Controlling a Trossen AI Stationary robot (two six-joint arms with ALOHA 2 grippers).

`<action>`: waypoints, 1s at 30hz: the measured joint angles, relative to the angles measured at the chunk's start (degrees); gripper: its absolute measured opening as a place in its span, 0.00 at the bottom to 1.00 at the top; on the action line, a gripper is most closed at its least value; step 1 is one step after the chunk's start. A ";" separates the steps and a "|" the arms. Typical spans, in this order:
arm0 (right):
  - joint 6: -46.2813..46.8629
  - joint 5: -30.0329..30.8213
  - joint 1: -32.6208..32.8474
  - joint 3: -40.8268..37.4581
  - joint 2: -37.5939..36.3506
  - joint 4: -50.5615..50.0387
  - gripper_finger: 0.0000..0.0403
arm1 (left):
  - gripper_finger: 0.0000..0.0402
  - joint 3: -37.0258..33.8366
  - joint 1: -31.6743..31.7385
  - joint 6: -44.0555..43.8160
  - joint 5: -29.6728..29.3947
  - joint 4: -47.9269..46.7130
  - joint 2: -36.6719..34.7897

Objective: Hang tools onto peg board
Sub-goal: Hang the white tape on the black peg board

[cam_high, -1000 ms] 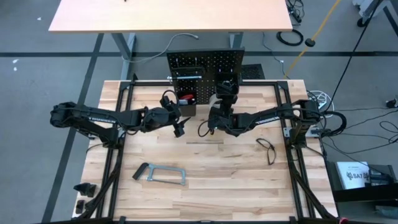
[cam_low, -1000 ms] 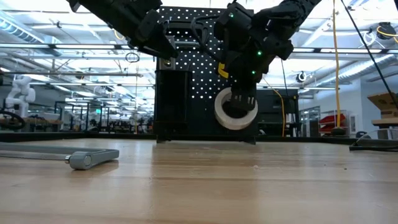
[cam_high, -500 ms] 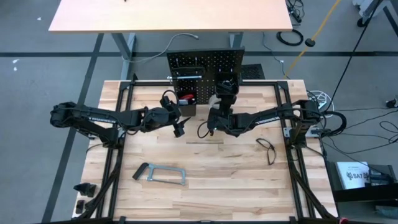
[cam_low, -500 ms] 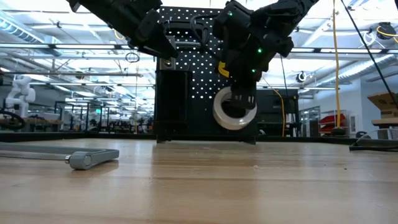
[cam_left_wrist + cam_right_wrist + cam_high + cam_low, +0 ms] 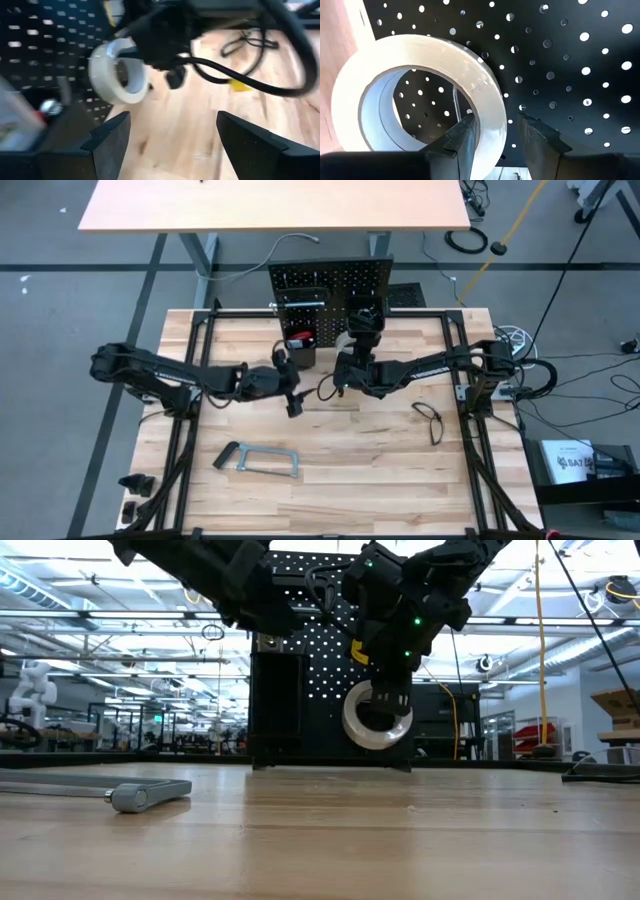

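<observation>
The right gripper pinches the rim of a white tape roll, one finger inside the ring, holding it above the table just in front of the black peg board. That arm reaches in from the right. The left gripper hangs nearby over the table, fingers spread and empty. A grey hacksaw lies on the table well apart. The peg board's hooks are hard to make out.
</observation>
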 joint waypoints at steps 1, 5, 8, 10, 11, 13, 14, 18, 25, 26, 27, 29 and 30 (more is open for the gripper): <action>-0.01 -0.02 0.00 0.00 0.00 0.00 0.34 | 0.75 0.00 -0.79 0.65 -0.06 0.41 0.58; -0.07 0.00 -0.02 0.00 0.00 0.02 0.34 | 0.75 0.00 -4.79 2.84 -1.33 1.84 2.27; -0.20 0.02 -0.02 0.00 0.00 0.00 0.34 | 0.75 -2.52 -7.35 3.32 -2.90 10.61 5.07; -0.20 0.02 -0.02 0.00 0.00 0.02 0.34 | 0.75 -5.74 -8.11 4.08 -4.66 19.72 8.02; -0.20 0.02 -0.02 0.00 0.00 0.00 0.34 | 0.75 -7.50 -8.30 4.33 -6.26 23.78 9.67; -0.20 0.02 -0.02 0.00 0.00 0.04 0.34 | 0.75 -10.89 -7.76 4.51 -8.73 32.73 13.00; -0.22 0.00 -0.02 0.00 0.00 0.04 0.34 | 0.75 -12.42 -6.96 4.46 -9.00 37.51 14.98; -0.22 0.00 -0.04 0.00 0.00 0.09 0.34 | 0.75 -14.87 -3.50 4.01 -5.17 56.52 24.28; -0.22 0.00 -0.04 0.00 0.00 0.13 0.34 | 0.70 -10.20 -2.16 9.13 -2.67 70.27 38.55; -0.22 0.00 -0.04 0.00 0.00 0.15 0.34 | 0.68 -9.37 -2.16 10.19 -2.75 70.10 39.62; -0.23 0.00 -0.02 0.00 0.00 0.15 0.34 | 0.66 -8.55 -1.89 10.69 -2.88 70.05 40.65; -0.24 -0.02 -0.02 0.00 0.00 0.17 0.34 | 0.61 -7.47 -0.99 11.00 -2.65 69.86 42.15; -0.24 -0.01 -0.02 0.00 0.00 0.21 0.34 | 0.57 -6.93 -0.35 10.67 -2.26 69.31 42.55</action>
